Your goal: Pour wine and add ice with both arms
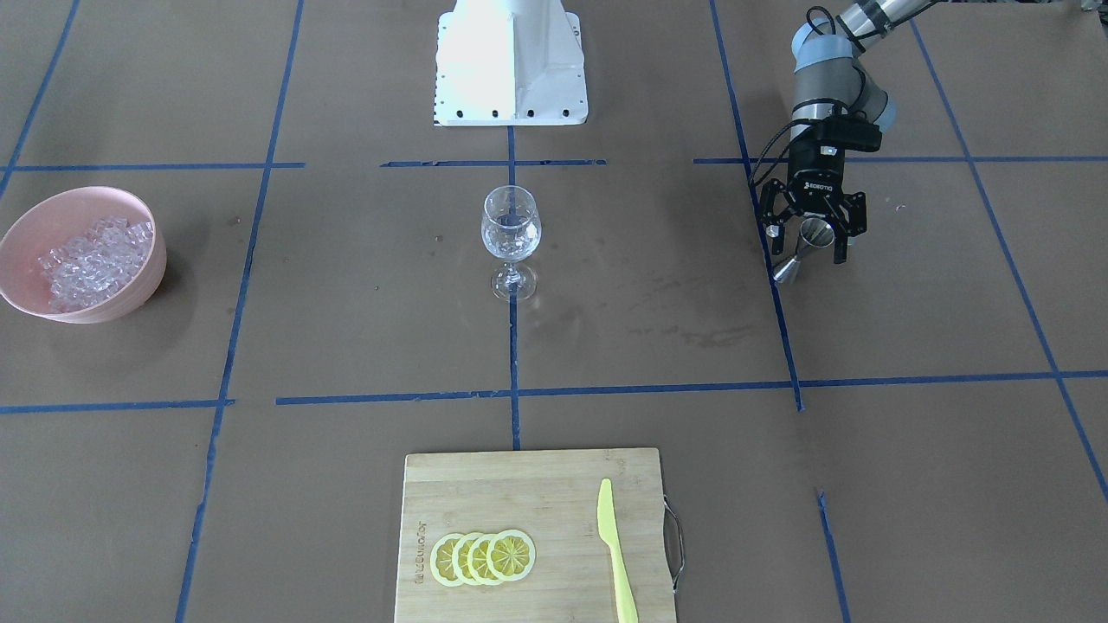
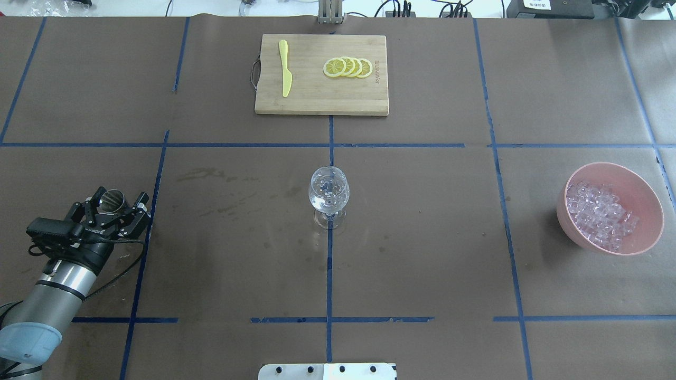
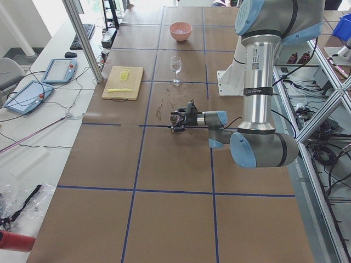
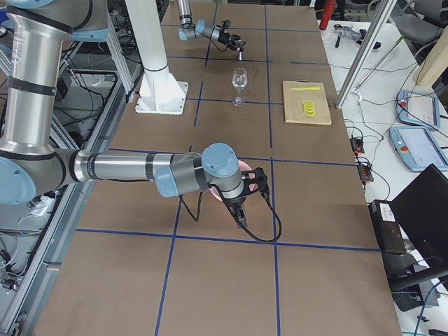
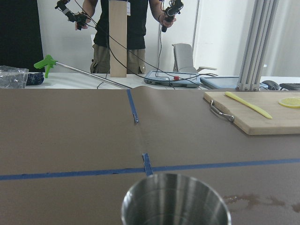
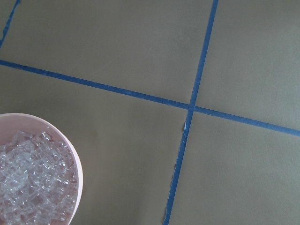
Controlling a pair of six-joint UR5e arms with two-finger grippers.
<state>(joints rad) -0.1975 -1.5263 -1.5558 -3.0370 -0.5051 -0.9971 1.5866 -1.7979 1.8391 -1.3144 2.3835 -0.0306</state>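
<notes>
A clear wine glass (image 1: pixel 511 229) with a little clear liquid stands at the table's centre; it also shows in the overhead view (image 2: pixel 328 192). My left gripper (image 1: pixel 812 244) lies level and low, its jaws open around a steel jigger (image 1: pixel 801 251) that stands between them. The same gripper (image 2: pixel 117 196) and jigger (image 2: pixel 112 199) show in the overhead view, and the jigger's rim (image 5: pixel 176 201) fills the left wrist view's bottom. The ice (image 1: pixel 91 260) is heaped in a pink bowl (image 1: pixel 130 298). My right gripper (image 4: pixel 241 218) hangs near that bowl, and it is open. The right wrist view shows the ice (image 6: pixel 33 187).
A wooden cutting board (image 1: pixel 537 493) with lemon slices (image 1: pixel 483 556) and a yellow plastic knife (image 1: pixel 615 554) lies on the operators' side. The white base block (image 1: pixel 511 61) stands behind the glass. Blue tape lines cross the brown table cover.
</notes>
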